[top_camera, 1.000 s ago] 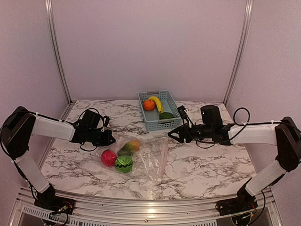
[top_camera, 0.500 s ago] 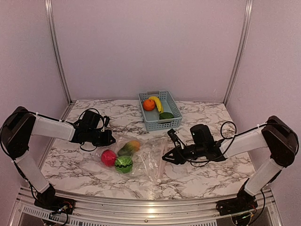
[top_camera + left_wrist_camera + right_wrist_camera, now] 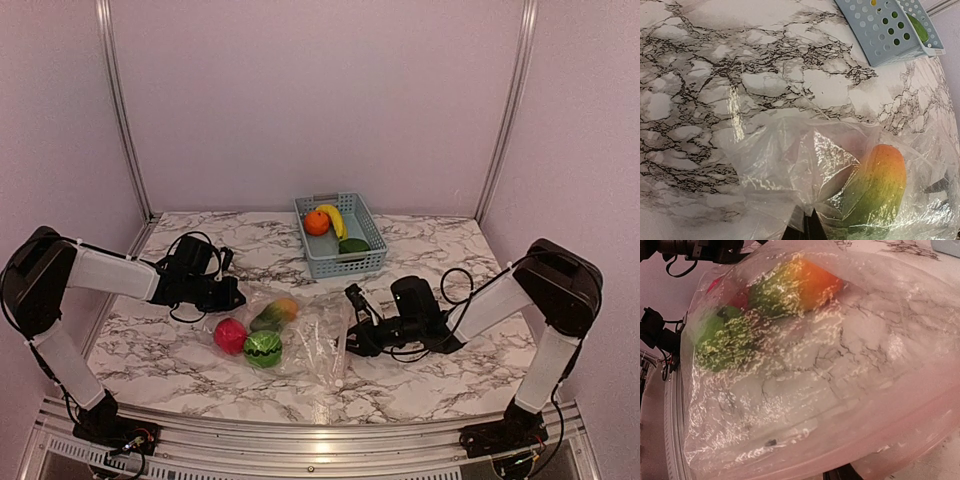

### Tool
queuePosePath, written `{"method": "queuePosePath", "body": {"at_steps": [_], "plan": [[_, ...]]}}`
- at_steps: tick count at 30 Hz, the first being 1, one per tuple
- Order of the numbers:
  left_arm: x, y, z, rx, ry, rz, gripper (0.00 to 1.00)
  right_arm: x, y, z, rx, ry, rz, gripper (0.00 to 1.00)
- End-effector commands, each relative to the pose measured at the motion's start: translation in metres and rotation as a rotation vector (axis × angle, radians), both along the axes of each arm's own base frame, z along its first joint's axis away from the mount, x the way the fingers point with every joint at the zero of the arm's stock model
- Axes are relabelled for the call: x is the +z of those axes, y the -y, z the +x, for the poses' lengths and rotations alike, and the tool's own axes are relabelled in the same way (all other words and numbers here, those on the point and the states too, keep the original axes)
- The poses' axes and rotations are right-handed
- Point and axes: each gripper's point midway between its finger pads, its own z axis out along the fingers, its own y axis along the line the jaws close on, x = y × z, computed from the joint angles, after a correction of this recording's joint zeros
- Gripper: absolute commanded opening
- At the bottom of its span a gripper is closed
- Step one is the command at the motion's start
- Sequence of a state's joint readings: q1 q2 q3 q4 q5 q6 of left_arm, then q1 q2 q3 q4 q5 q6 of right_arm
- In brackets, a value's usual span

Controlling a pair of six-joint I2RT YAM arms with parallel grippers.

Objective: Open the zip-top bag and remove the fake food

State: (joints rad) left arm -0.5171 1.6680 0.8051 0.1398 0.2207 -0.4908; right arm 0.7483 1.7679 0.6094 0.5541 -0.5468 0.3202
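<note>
The clear zip-top bag lies flat at mid-table. Inside it are a pink-red fruit, a green striped ball and an orange-green fruit. My left gripper is shut on the bag's left corner; in the left wrist view the fingertips pinch crinkled plastic beside the orange-green fruit. My right gripper is at the bag's right zip edge, fingers partly closed. In the right wrist view the bag fills the frame, and only one dark finger shows.
A light blue basket stands behind the bag, holding an orange ball, a yellow banana and a dark green vegetable. Its corner shows in the left wrist view. Walls enclose the marble table at the back and sides.
My right arm has swung left and down from beside the basket to the bag's zip edge. The left gripper and the bag have stayed put.
</note>
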Motion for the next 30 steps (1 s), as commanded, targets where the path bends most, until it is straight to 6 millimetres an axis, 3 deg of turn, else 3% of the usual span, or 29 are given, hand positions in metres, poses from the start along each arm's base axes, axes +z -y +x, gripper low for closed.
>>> {"method": "queuePosePath", "body": {"at_steps": [1, 8, 14, 18, 25, 30], "plan": [[-0.008, 0.001, -0.003, -0.010, -0.016, -0.013, 0.00, 0.018, -0.027, 0.010, 0.029, 0.043, 0.115, 0.29], [-0.008, 0.007, -0.004, -0.025, -0.023, -0.042, 0.00, 0.009, -0.066, 0.013, 0.097, 0.044, 0.181, 0.30], [-0.015, 0.012, -0.007, -0.042, -0.042, -0.064, 0.00, 0.011, -0.088, 0.019, 0.097, 0.093, 0.209, 0.33], [-0.016, 0.018, -0.009, -0.061, -0.048, -0.083, 0.00, 0.011, -0.099, 0.028, 0.068, 0.098, 0.205, 0.41], [-0.017, 0.037, -0.026, -0.138, -0.052, -0.110, 0.00, 0.009, -0.102, 0.046, -0.017, 0.073, 0.171, 0.68], [-0.014, 0.059, -0.041, -0.222, -0.050, -0.152, 0.00, 0.006, -0.105, 0.052, -0.042, 0.042, 0.154, 0.72]]}}
